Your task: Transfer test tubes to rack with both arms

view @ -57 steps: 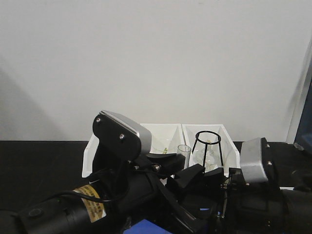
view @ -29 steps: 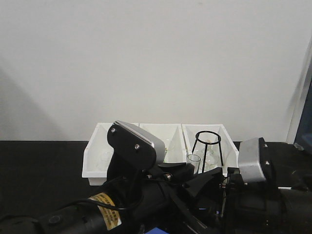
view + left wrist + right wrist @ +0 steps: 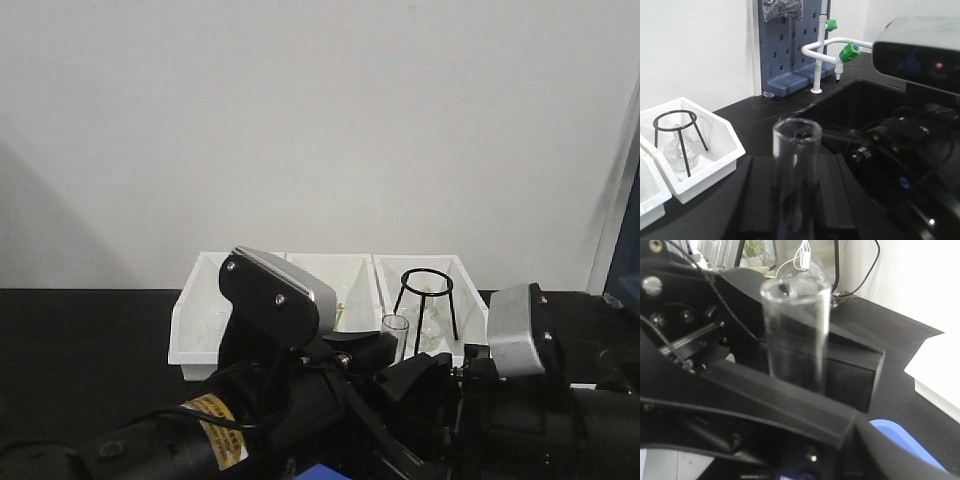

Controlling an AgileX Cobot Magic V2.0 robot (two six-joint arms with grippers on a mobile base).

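Test tube [image 3: 396, 334] upright, gripped in my left jaws, just in front of the white bins [image 3: 188, 322]. Right jaws: can't tell. I'd keep it vertical and go gently with the right.

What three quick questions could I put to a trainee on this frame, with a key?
1. True or false: the test tube between the fingers of the left gripper stands upright, open rim up.
2. In the front view, which of the three white bins holds the black tripod stand? A) the left one B) the middle one C) the right one
3. Fill in: the tap handles in the left wrist view are ____.
Key: 1 true; 2 C; 3 green.
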